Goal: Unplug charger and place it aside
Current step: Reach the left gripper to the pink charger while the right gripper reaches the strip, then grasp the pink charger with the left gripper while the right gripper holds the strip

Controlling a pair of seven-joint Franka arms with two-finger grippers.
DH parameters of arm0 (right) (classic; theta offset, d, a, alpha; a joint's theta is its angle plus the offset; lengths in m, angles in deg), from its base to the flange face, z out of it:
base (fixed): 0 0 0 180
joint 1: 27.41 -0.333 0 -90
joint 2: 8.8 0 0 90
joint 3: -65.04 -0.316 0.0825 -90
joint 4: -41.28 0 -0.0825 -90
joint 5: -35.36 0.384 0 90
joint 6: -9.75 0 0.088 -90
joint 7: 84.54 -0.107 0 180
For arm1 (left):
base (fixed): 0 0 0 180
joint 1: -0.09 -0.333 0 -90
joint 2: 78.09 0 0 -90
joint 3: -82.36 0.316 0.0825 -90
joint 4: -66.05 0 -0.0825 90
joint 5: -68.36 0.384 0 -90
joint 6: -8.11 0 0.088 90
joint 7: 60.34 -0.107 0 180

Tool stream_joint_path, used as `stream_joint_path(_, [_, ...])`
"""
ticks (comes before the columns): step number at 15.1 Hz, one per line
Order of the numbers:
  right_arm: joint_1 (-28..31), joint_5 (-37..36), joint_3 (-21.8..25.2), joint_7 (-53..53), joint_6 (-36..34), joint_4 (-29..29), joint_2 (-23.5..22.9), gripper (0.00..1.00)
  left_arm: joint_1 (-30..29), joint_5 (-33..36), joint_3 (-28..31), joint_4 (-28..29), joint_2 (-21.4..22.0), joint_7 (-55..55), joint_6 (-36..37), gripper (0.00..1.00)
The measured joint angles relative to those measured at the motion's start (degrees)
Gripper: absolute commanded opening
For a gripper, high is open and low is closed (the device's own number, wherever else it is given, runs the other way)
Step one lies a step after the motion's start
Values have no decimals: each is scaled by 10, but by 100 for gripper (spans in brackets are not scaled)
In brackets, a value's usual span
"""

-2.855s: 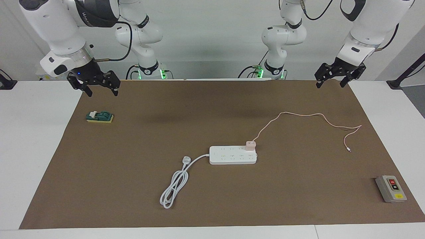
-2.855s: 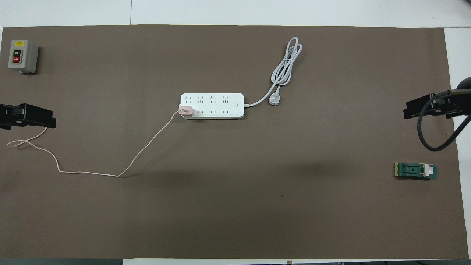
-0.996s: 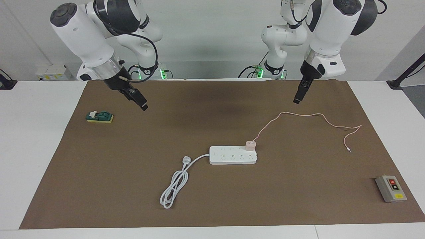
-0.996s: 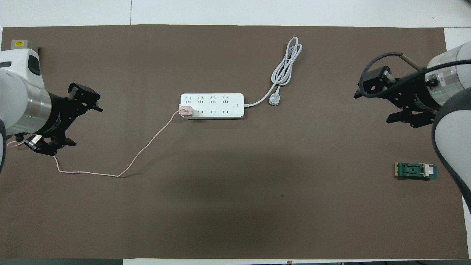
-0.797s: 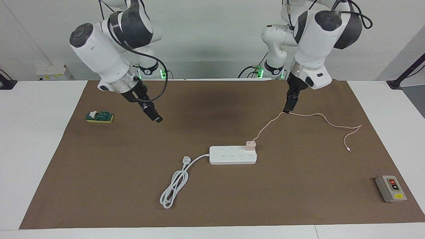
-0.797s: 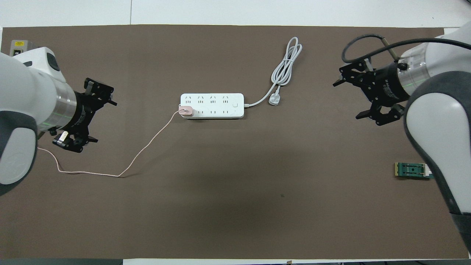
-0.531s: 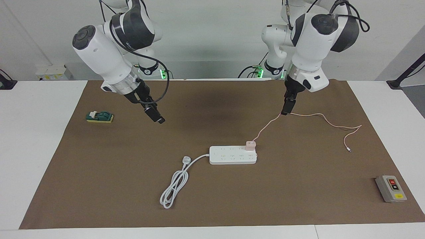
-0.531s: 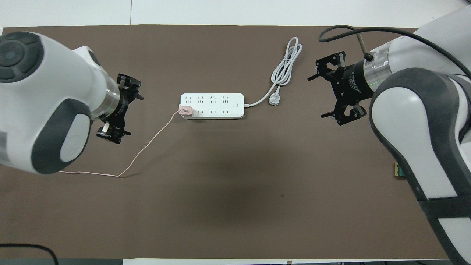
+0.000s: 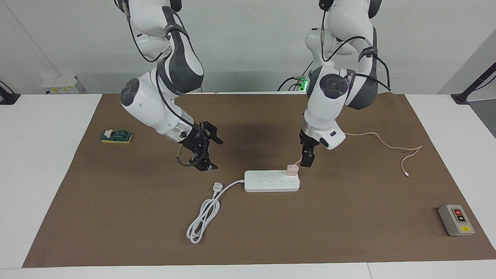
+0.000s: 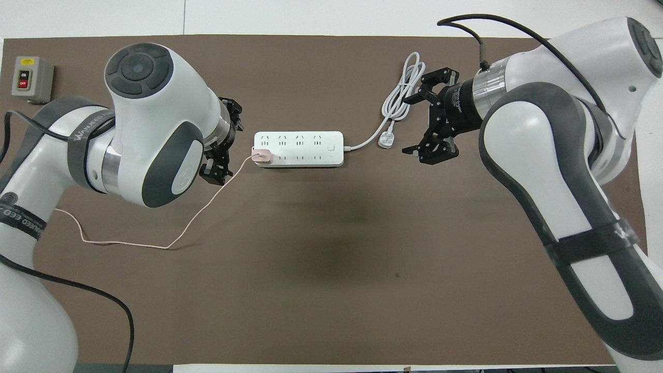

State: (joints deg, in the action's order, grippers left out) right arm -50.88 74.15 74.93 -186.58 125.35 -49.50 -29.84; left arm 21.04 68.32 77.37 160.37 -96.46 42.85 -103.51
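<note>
On the brown mat (image 9: 116,217), the white power strip (image 9: 271,182) lies mid-table with the pink charger (image 9: 292,169) plugged into its end toward the left arm, the cable (image 10: 197,220) trailing off toward that arm's end of the table. The left gripper (image 9: 308,159) hangs just beside the charger, over its cable, fingers spread and holding nothing. The right gripper (image 9: 203,151) hovers with fingers spread and empty over the mat near the strip's cord plug (image 9: 217,187).

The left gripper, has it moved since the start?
Yes. The left gripper has come from over the brown mat's edge to just beside the small pink cube charger in the white power strip.
</note>
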Motion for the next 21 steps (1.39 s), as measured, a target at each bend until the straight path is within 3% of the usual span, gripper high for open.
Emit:
stream_joint_path(6, [-32,19,-2,28,32,48,-88,100,20,0,5,-18,-55,17,-24,100])
stream_joint_path(12, [-66,20,-3,103,95,51,-107,100,19,9,15,-21,-61,17,-49,100])
stream_joint_path(21, [-85,52,-3,121,150,44,-141,100,19,9,14,-10,-72,19,-58,100])
